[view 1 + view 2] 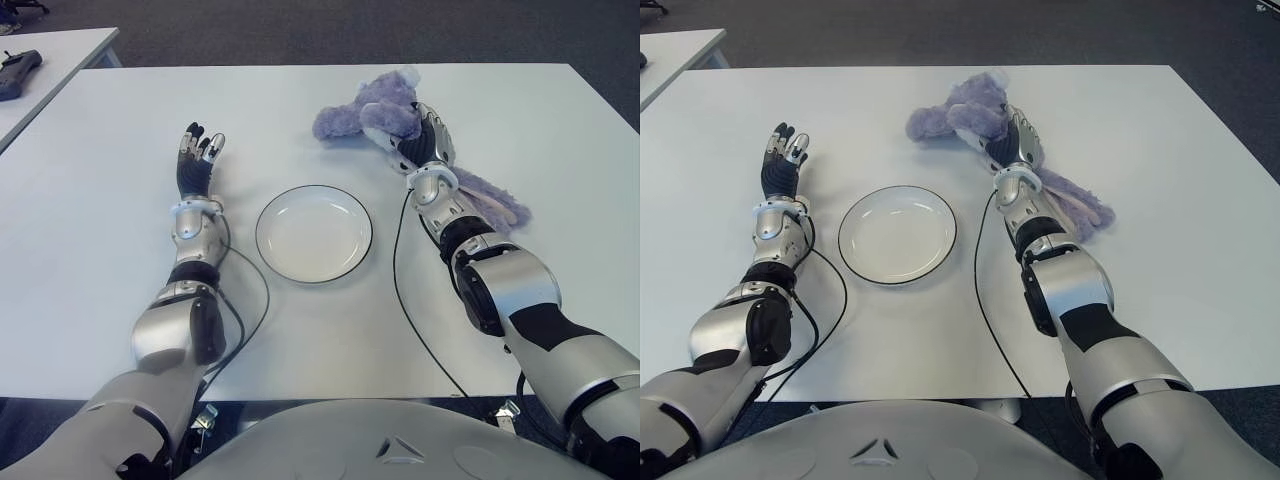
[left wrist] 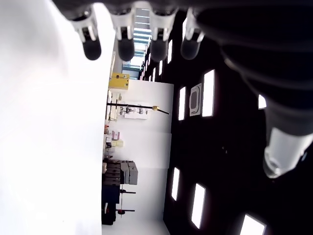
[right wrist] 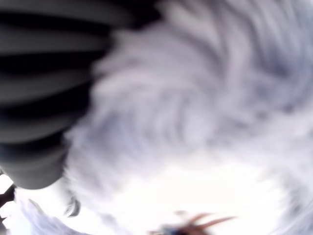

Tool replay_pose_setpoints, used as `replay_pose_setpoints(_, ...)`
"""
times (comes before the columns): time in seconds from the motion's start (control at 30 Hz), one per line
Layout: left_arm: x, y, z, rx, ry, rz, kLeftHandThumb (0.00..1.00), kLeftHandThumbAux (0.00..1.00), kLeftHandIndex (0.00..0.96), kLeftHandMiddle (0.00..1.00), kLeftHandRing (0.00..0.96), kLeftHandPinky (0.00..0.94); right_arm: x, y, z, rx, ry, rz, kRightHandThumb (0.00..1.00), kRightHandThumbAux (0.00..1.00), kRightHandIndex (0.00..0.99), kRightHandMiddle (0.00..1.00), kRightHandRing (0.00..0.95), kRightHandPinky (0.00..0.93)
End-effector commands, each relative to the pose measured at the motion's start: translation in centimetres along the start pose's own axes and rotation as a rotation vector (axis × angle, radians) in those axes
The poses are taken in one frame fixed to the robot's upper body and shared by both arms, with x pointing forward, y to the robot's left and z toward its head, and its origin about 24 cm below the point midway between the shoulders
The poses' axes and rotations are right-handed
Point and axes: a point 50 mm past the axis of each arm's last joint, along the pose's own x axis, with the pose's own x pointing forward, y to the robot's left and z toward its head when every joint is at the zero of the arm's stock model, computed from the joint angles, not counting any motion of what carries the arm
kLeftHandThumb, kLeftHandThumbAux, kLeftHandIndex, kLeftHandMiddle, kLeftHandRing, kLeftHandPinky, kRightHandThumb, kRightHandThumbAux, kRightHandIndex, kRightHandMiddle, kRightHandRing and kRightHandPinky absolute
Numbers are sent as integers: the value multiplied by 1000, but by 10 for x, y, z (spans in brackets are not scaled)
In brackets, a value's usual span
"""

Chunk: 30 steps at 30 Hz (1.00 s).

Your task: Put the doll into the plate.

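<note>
Right hand [image 1: 425,140] pressing into the doll [image 1: 385,115], fingers seemingly closing on plush.
The doll is lying on the surface [image 1: 120,270] beyond the empty plate [image 1: 313,234]; left hand [image 1: 197,160] is idling open, left of the plate.

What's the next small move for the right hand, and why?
Probably close and lift: the right hand lies on the doll, which lies on the table outside the empty plate. Left hand is open left of the plate.
</note>
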Motion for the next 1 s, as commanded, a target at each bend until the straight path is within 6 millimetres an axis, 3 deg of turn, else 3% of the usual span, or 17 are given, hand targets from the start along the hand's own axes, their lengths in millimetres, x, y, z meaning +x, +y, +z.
replay_pose_setpoints(0.03,-108,13,-114,-95,458,101,0,548,14,71,39,7,-42,41,-55,89,310,239,700,719,422,486,507,534)
replay_pose_setpoints(0.07,-108,13,-114,-97,458,103,0,548,14,72,39,7,-42,41,-56,97,320,239,700,719,422,489,510,536)
replay_pose_setpoints(0.1,-108,12,-114,-98,458,103,0,548,14,72,40,10,-42,41,-57,101,326,239,702,717,427,595,602,604)
replay_pose_setpoints(0.13,-108,12,-114,-100,458,104,0,548,15,72,40,10,-42,40,-58,111,338,236,703,717,429,622,625,622)
replay_pose_setpoints(0.2,-108,12,-114,-102,459,106,0,547,15,72,41,12,-42,39,-59,134,364,225,704,717,434,653,674,705)
replay_pose_setpoints(0.4,-108,11,-115,-104,459,110,0,545,16,74,43,12,-42,37,-62,226,431,167,704,715,440,746,760,808)
replay_pose_setpoints(1.0,-107,8,-115,-123,460,118,0,550,21,75,44,16,-34,21,-64,310,397,80,710,712,441,829,832,843)
